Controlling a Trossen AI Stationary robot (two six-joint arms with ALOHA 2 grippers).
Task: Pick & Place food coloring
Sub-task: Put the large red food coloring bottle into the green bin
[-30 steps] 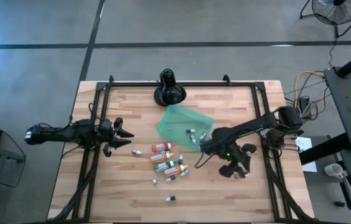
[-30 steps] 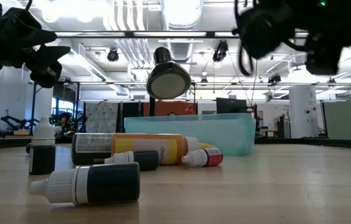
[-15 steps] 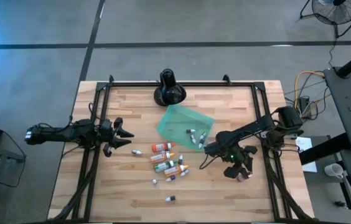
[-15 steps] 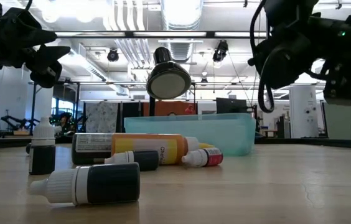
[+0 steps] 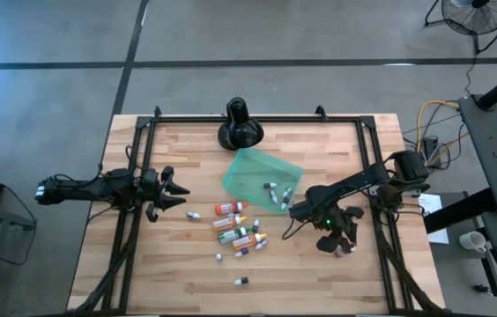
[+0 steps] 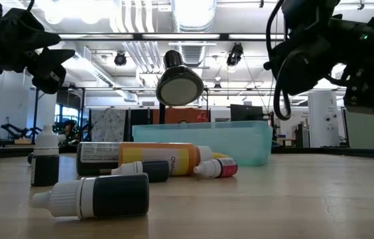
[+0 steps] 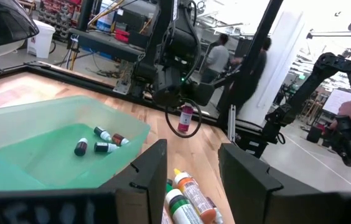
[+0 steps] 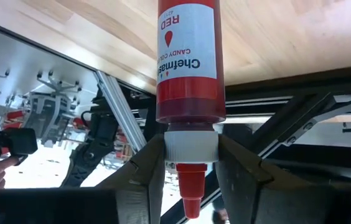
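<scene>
Gripping red bottle (image 8: 187, 74), right gripper (image 8: 187, 163) raised

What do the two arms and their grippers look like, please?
Both arms are dark, almost black, slim and jointed. The left gripper ends in two pointed dark fingers. The right gripper has flat angular dark fingers, and a small green light glows on the right arm. Black cables loop beside it.

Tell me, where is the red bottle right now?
The red bottle is pinched in the right tool. In the high view that tool hangs over the table's right side, just right of the green tray.
</scene>
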